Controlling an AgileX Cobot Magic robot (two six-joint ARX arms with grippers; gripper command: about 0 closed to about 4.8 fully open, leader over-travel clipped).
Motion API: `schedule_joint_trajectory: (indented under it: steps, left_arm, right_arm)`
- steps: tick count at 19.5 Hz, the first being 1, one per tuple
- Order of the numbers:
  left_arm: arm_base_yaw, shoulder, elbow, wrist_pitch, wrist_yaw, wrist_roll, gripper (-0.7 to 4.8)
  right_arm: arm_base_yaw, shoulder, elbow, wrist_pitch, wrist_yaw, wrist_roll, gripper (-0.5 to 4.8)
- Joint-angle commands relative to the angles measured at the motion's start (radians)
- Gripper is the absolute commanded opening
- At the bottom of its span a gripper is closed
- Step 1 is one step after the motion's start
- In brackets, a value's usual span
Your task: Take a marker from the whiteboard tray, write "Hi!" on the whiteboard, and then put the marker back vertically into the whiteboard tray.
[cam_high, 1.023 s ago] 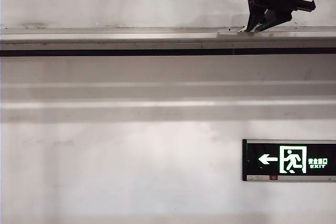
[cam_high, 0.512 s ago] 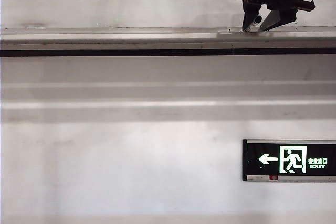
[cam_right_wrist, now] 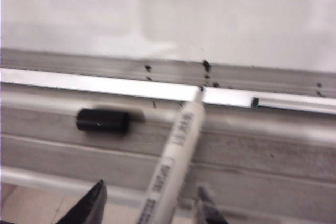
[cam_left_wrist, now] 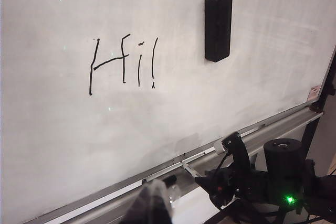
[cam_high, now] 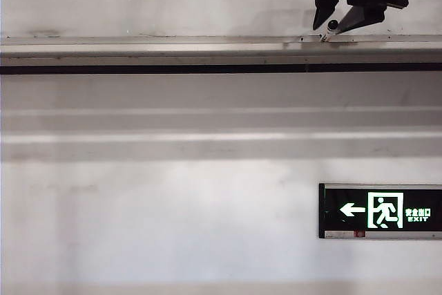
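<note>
now, white marker (cam_right_wrist: 173, 161) leaning uncapped, right claw (cam_right_wrist: 149, 205) parted

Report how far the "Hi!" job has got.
Done: "Hi!" is written on the whiteboard. In hand: the marker leans in the whiteboard tray, tip against the rail, between the open jaws of the right gripper. A loose black cap lies in the tray. The left gripper is shut, well above the tray. Left: probably only withdrawing.
</note>
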Motion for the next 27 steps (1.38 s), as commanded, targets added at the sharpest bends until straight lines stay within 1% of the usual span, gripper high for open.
schedule_joint_trajectory:
  steps: [1,5,9,17,21,24,27]
  left_arm:
    - [0.000,-0.003,0.003,0.012,0.002,0.001,-0.05]
    - [0.000,-0.003,0.003,0.011,0.002,0.001,-0.05]
    - [0.000,-0.003,0.003,0.005,0.002,0.001,-0.06]
    - [0.000,-0.003,0.003,-0.006,0.002,0.001,-0.06]
    - [0.000,-0.003,0.003,-0.006,0.002,0.001,-0.05]
    - [0.000,-0.003,0.003,-0.006,0.002,0.001,-0.05]
    - [0.000,-0.003,0.003,-0.006,0.002,0.001,-0.06]
  right_arm:
    - [0.000,-0.004,0.003,0.035,-0.008,-0.002,2.21]
    - [0.000,-0.004,0.003,0.045,-0.008,-0.003,2.21]
    - [0.000,-0.004,0.003,0.096,-0.008,-0.003,2.21]
    - [0.000,-0.004,0.003,0.117,-0.008,-0.003,2.21]
    - [0.000,-0.009,0.003,0.175,-0.009,-0.003,2.20]
    - [0.000,-0.050,0.003,0.185,-0.008,-0.003,2.18]
    - [0.000,-0.117,0.003,0.186,-0.007,-0.007,2.02]
